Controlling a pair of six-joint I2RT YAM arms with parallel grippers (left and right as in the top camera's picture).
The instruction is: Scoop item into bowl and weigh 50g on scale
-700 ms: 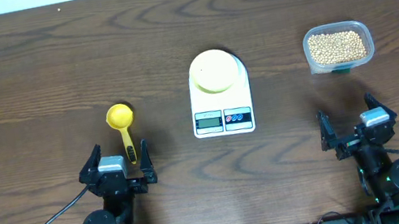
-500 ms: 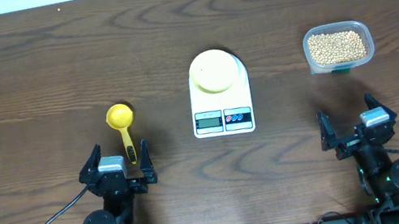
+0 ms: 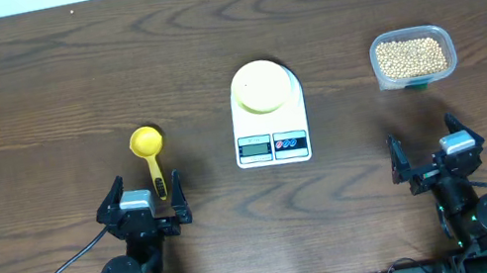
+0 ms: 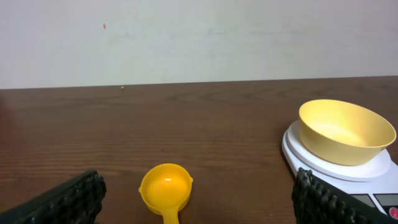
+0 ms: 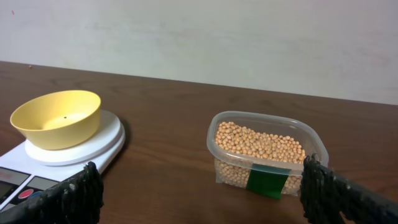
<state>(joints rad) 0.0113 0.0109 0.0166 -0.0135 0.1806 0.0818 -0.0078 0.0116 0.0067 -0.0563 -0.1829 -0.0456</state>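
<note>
partly cropped at edges: scoop (image 4: 165,188), scale (image 4: 348,172)

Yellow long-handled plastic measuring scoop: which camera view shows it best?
Overhead: the yellow long-handled plastic scoop shows cup and handle together. Left wrist shows only its cup; right wrist misses it.

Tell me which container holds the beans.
The clear tub, right of the scale; the bowl and scoop are empty.

Overhead: straight down, far, whole tabletop (image 3: 33,83).
Left wrist: low, level, facing wall (image 4: 186,37), close to scoop (image 4: 165,186).
Right wrist: same, close to tub (image 5: 210,138).
Wrist views share bowl (image 4: 348,146), scale (image 4: 336,171).
</note>
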